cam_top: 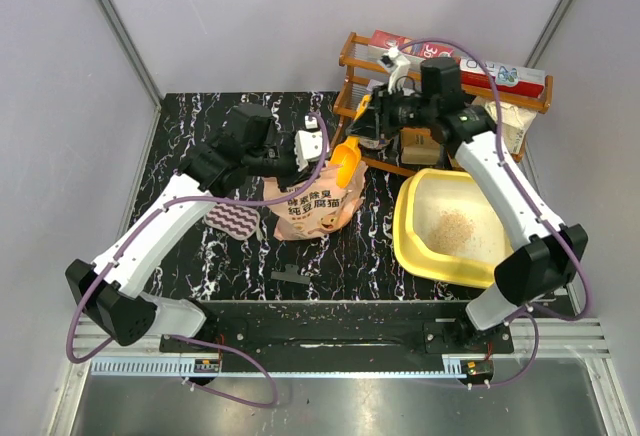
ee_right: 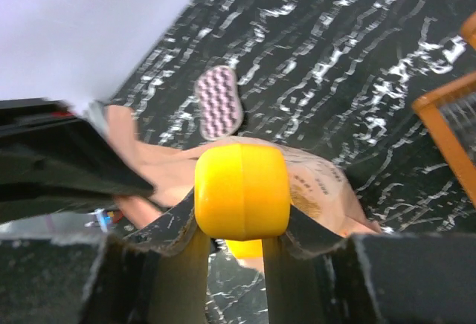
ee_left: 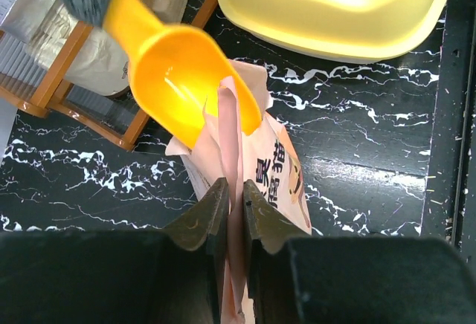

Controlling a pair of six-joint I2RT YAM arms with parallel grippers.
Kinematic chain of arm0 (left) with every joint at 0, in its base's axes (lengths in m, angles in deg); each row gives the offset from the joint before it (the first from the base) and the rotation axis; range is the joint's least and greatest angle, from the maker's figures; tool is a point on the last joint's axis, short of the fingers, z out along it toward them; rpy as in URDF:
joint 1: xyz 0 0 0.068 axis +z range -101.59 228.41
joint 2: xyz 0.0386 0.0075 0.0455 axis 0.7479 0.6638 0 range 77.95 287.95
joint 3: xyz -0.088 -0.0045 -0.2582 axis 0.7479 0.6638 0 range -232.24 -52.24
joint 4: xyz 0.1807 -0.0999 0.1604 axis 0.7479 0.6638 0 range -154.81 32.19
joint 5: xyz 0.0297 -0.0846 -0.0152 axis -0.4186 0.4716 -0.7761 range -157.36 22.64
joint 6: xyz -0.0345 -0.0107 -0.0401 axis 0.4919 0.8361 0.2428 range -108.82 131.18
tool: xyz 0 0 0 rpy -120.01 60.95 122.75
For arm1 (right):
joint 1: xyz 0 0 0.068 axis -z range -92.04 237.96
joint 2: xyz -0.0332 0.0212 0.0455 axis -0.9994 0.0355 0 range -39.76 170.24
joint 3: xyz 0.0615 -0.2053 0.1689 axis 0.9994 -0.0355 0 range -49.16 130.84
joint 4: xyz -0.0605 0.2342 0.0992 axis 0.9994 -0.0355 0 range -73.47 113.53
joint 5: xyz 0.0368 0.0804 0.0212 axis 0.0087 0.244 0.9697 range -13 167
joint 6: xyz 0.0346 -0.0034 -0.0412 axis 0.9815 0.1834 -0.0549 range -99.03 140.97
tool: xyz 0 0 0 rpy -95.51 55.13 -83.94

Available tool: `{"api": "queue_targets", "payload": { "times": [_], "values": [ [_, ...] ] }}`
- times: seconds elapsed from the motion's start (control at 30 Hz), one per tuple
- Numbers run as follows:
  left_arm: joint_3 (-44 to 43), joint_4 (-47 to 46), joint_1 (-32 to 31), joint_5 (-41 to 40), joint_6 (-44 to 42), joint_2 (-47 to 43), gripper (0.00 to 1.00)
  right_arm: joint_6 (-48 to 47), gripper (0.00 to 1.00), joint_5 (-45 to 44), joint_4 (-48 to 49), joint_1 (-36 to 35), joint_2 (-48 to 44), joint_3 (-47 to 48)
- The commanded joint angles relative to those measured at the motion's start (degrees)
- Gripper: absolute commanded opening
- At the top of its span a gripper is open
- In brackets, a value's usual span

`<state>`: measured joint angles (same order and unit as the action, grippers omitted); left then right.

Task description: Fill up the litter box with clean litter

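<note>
The yellow litter box (cam_top: 403, 228) lies at the right, with a small patch of pale clean litter (cam_top: 455, 226) on its floor. A peach-orange litter bag (cam_top: 310, 211) stands in the middle of the table. My left gripper (cam_top: 313, 161) is shut on the bag's upper edge (ee_left: 232, 190), holding it up. My right gripper (cam_top: 372, 116) is shut on the handle (ee_right: 242, 190) of a yellow-orange scoop (cam_top: 345, 164). The scoop's bowl (ee_left: 186, 79) looks empty and hangs over the bag's mouth. The litter box's wall (ee_left: 335, 19) shows in the left wrist view beyond the bag.
A wooden rack (cam_top: 370, 66) with boxes and sacks stands at the back, just behind the scoop and the litter box. A purple-patterned pad (cam_top: 233, 221) lies left of the bag. A small dark piece (cam_top: 292, 276) lies near the front edge. White walls enclose the table.
</note>
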<state>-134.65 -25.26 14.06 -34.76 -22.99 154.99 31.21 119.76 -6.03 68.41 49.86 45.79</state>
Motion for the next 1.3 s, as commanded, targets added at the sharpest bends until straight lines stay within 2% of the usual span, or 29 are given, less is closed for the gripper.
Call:
{"api": "queue_targets", "payload": {
  "times": [0.0,0.13,0.27,0.47,0.6,0.93,1.1,1.27],
  "values": [
    [0.5,-1.14,-0.46,0.1,-0.54,-3.91,0.15,-4.27,0.0,-14.97,1.09,-3.56,2.48,0.76],
    [1.81,-0.97,-0.46,-0.26,-0.72,-4.7,0.15,-4.44,0.0,-26.4,1.17,-6.2,1.7,-1.0],
    [1.9,-1.4,-0.54,-0.17,0.24,-4.7,0.15,-2.08,0.0,-39.73,5.8,-8.04,-2.78,-8.61],
    [1.11,-2.19,-0.81,0.54,1.83,-3.65,0.15,-1.27,0.0,-49.96,11.27,-13.4,-6.57,-18.21],
    [0.24,-2.46,-1.16,0.8,3.41,-2.51,0.15,-0.23,0.0,-51.11,12.86,-15.34,-6.22,-21.83],
    [0.24,-4.74,-1.34,-0.16,5.26,-0.92,0.15,10.4,0.0,-49.97,14.0,-15.87,1.86,-23.77],
    [-2.83,-4.75,-1.34,-0.52,1.75,0.74,0.14,17.96,0.0,-47.34,14.27,-15.96,6.25,-22.54],
    [-6.88,-3.87,-1.25,-3.51,-2.03,4.34,0.14,28.33,0.0,-41.02,14.88,-15.61,8.11,-19.55]
  ]
}}
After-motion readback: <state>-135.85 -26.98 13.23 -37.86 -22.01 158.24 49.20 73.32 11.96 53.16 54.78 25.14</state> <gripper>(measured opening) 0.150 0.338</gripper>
